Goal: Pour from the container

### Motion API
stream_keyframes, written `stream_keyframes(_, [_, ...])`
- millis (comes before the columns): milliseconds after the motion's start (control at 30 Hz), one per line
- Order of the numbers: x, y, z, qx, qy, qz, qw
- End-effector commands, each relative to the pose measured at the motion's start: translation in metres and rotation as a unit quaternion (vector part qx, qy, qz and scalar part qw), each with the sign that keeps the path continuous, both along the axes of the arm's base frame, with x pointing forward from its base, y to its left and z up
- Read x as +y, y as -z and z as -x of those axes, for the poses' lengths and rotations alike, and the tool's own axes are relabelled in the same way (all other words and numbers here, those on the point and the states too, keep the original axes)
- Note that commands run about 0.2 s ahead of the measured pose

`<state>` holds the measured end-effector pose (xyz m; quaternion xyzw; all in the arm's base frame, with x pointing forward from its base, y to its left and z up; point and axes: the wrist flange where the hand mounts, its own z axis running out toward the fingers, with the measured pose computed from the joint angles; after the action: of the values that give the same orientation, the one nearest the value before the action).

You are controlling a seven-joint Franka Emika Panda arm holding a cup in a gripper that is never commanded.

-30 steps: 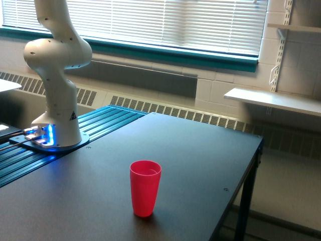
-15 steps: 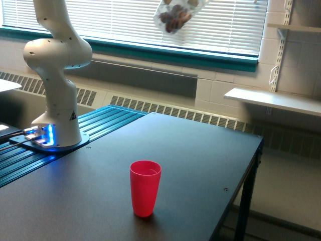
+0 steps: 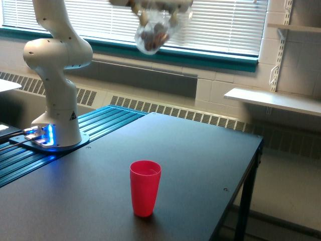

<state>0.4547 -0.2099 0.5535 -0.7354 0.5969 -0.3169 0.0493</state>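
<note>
The clear round glass container [image 3: 154, 31] of brown bits is coming down from the top, nearer the red plastic cup [image 3: 145, 187] now. The gripper [image 3: 159, 4] is mostly out of view; its grip is unclear. Pouring is getting close.

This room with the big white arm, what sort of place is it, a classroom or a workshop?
Probably a lab set up in a school-like room: a robot arm bolted beside a dark table, painted block walls, window blinds.

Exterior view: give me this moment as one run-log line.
phase: carrying, no pour yet | container: aloft at top edge, pieces inside | tool: mostly out of frame | red cup: upright on table, below container
</note>
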Motion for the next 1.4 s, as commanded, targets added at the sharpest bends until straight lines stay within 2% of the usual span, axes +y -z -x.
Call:
stream_keyframes(33, [-0.013,0.040,0.008,0.016,0.069,-0.067,0.9953])
stream_keyframes(200, [-0.018,0.059,0.010,0.035,0.085,-0.065,0.9937])
stream_keyframes(400, [-0.018,0.079,0.009,0.053,0.085,-0.065,0.9929])
stream_keyframes(700, [-0.012,0.133,0.008,0.108,0.091,-0.061,0.9881])
stream_keyframes(900, [0.000,0.156,0.002,0.124,0.087,-0.063,0.9864])
stream_keyframes(1133, [0.013,0.182,0.002,0.146,0.083,-0.074,0.9830])
stream_keyframes(1400, [0.019,0.197,0.005,0.164,0.096,-0.094,0.9773])
